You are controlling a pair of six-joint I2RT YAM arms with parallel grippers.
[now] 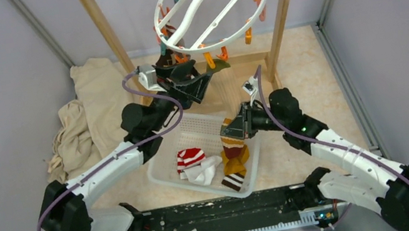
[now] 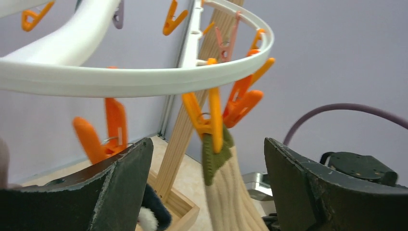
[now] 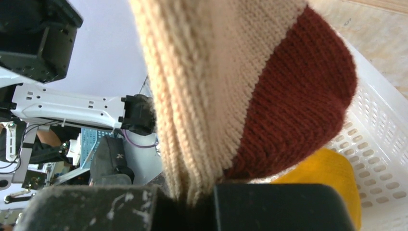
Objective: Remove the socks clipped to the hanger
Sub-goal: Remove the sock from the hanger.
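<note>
Two black robot grippers work around a white round plastic drying hanger (image 1: 209,47) that hangs tilted from a pale wooden frame (image 1: 103,25) at the top centre of the overhead view. Orange clips (image 2: 209,120) dangle from its rim.

Left gripper (image 1: 193,82), at centre frame just under the ring's lower edge, has its jaws spread wide and grips nothing. In its wrist view, a cream sock with an olive green end (image 2: 214,161) hangs from one orange clip in the gap between the two fingers (image 2: 120,183), touching neither.

Right gripper (image 1: 241,127), slightly right of centre, is clamped on a cream and maroon knitted sock (image 3: 250,96), which hangs over a white perforated plastic basket (image 1: 201,130) in the lower middle of the frame.

Several socks lie inside the basket: a red and white striped sock (image 1: 189,156), a white sock (image 1: 205,171), a mustard yellow sock (image 1: 235,162) and a brown striped sock (image 1: 234,180).

One crumpled beige cloth (image 1: 87,111) lies at the left of the frame.
</note>
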